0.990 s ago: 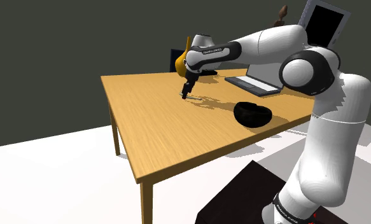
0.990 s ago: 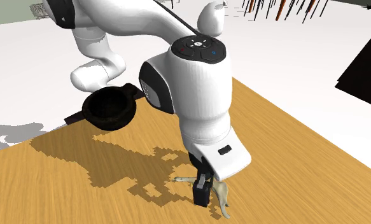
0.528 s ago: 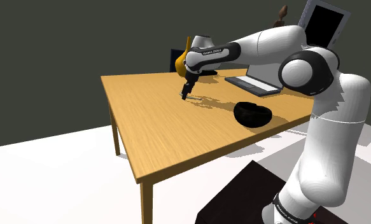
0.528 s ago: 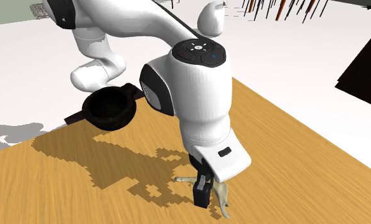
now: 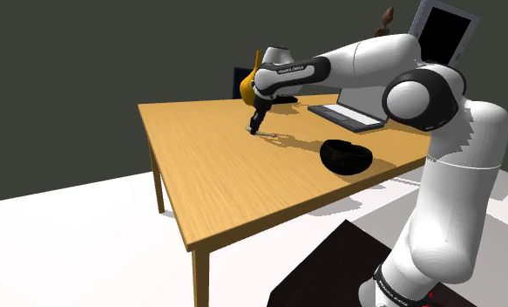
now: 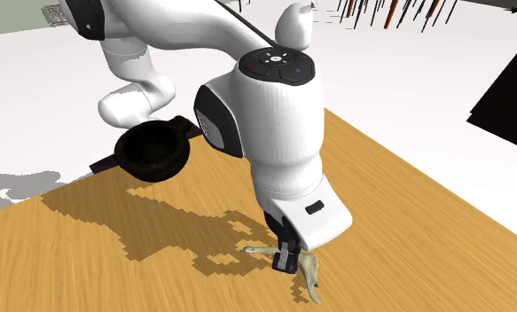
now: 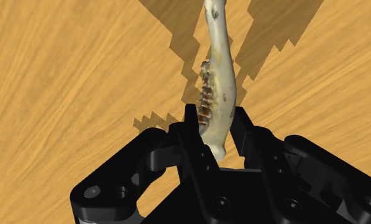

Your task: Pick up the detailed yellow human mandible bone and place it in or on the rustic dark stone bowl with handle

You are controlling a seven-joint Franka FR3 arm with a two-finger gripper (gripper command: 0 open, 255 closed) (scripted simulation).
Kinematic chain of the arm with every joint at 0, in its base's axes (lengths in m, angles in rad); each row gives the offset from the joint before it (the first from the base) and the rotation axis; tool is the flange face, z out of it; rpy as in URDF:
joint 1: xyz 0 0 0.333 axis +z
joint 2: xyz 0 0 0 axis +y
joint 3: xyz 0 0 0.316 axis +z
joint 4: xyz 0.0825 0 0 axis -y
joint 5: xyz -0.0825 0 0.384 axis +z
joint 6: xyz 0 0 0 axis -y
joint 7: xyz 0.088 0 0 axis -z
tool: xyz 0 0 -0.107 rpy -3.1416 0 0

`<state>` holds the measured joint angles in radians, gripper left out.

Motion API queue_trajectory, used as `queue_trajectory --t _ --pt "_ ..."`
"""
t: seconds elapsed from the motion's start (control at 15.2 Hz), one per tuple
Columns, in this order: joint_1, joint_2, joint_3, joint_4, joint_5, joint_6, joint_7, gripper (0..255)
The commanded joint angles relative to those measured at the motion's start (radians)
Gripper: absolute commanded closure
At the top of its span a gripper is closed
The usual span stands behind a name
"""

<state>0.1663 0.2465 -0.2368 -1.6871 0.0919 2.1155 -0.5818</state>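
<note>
A pale yellowish mandible bone [image 7: 217,57] with a row of teeth lies on the wooden table [image 5: 208,166]. My gripper [image 7: 217,118] points down at it, and the two black fingers clasp one end of the bone between them. From the second exterior view the gripper [image 6: 285,264] stands on the bone [image 6: 311,270] at the table surface. In the shoulder view the gripper [image 5: 254,131] is at the table's far middle. The dark bowl with a handle [image 5: 345,157] sits apart, toward the stand; it is behind the arm [image 6: 154,151] in the second exterior view.
An open laptop [image 5: 348,115] lies at the table's far right in the shoulder view, and a yellow object [image 5: 247,85] stands behind the gripper. The table edge [image 5: 186,235] drops off toward the camera. The dark stand [image 5: 330,270] is at the lower right.
The fingers stood apart around the bone before; now they have come together onto it. The arm has hardly moved and the bone lies where it was.
</note>
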Motion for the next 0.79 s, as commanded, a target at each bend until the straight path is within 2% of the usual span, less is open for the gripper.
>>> queue_trajectory --t 0.0,0.13,0.73 --pt "-0.001 0.008 -0.001 -0.006 -0.001 0.001 0.000 255" --pt "-0.001 0.006 -0.001 -0.005 -0.001 -0.001 0.001 255" --pt "-0.002 -0.010 -0.004 0.095 -0.009 -0.116 0.008 255"
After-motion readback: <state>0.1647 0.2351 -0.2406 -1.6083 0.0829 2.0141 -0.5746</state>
